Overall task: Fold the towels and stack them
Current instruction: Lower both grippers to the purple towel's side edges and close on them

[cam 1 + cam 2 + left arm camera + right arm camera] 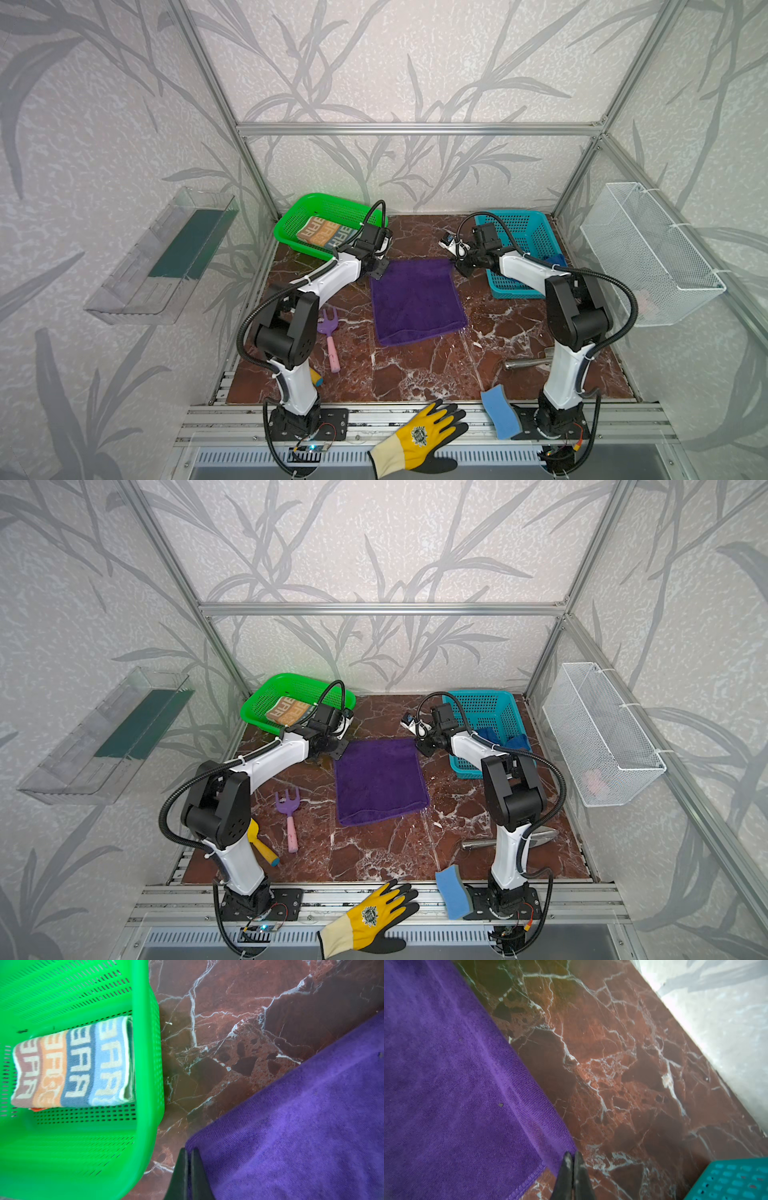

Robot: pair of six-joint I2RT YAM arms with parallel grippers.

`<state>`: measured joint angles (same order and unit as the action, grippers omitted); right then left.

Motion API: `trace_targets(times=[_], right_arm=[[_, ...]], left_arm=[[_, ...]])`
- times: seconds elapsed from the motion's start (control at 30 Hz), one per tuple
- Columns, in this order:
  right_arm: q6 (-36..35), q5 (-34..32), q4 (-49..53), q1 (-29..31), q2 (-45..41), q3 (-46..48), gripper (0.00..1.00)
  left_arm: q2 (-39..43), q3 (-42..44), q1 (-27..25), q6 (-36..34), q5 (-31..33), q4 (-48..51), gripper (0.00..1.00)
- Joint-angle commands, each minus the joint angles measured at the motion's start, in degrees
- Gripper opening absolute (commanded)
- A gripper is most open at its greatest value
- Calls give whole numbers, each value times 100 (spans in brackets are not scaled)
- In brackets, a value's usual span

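Glove at front edge. Purple towel lies flat mid-table. Left claw is clenched at its far left corner and right claw is clenched at its far right corner; can't tell if cloth is pinched. Lettered towel in green basket, blue towel in teal basket.

Purple towel lies flat, lettered towel folded, blue towel half hidden

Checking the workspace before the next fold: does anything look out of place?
Yes: the work glove lies off the table on the front rail, and the blue sponge overhangs the table's front edge.
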<state>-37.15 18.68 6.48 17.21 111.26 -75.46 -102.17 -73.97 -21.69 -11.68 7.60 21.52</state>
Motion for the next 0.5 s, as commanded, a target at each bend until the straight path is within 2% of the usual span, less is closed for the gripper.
trace_targets(times=[0.0,0.27,0.47], right_arm=[[-273,284,-435,-43,-259,96,0],[-509,441,-492,-111,-409,280,0],[-556,545,-460,-182,-658,461,0]], left_arm=[[487,390,-8,-153,63,-391,0],[1285,1305,-139,-19,-195,-677,0],[1787,1693,-477,68,-295,-729,0]])
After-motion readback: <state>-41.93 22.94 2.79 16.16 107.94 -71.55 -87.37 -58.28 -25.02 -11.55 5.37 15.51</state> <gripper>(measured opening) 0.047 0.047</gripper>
